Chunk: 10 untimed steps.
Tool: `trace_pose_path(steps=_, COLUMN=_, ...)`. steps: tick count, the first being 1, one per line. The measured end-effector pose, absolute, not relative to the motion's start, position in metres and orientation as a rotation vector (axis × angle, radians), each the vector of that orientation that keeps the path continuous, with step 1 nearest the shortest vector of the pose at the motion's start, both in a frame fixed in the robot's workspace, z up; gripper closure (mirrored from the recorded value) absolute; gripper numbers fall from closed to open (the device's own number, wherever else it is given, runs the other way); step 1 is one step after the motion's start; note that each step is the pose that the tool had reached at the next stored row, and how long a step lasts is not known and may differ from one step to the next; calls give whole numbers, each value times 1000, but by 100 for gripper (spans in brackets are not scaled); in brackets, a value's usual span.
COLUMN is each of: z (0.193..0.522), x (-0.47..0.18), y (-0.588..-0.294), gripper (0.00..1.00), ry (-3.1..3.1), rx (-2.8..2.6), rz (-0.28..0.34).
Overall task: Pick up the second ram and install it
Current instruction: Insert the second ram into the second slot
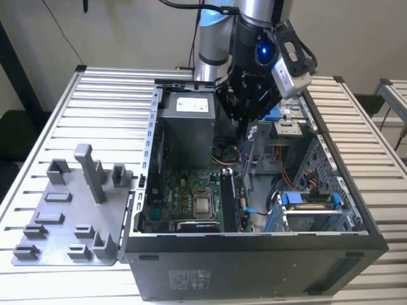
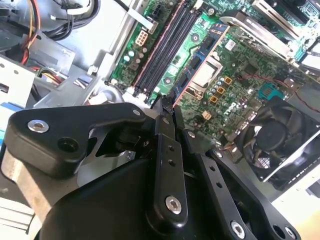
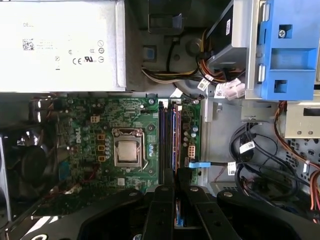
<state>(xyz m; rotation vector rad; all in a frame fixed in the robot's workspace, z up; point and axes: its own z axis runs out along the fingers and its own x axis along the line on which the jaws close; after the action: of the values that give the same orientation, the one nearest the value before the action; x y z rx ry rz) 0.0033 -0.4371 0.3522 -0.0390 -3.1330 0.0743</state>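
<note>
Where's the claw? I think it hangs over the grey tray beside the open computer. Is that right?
Not quite. The claw hangs over the open computer, not over the grey tray beside it. The exterior view shows it above the computer's inside.

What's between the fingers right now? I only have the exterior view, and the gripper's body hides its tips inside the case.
Observer: In the first wrist view the gripper is shut on a thin memory stick, seen edge-on.
Operator: Where do the tips sit over the board?
Observer: They line up with one end of the long memory slots, which run alongside the processor socket.
</note>
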Motion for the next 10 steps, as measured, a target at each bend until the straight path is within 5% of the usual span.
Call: trace_pose_path(steps=10, z=336, x=-3, y=-437, gripper=86, ry=-3148, rx=-40, rz=76)
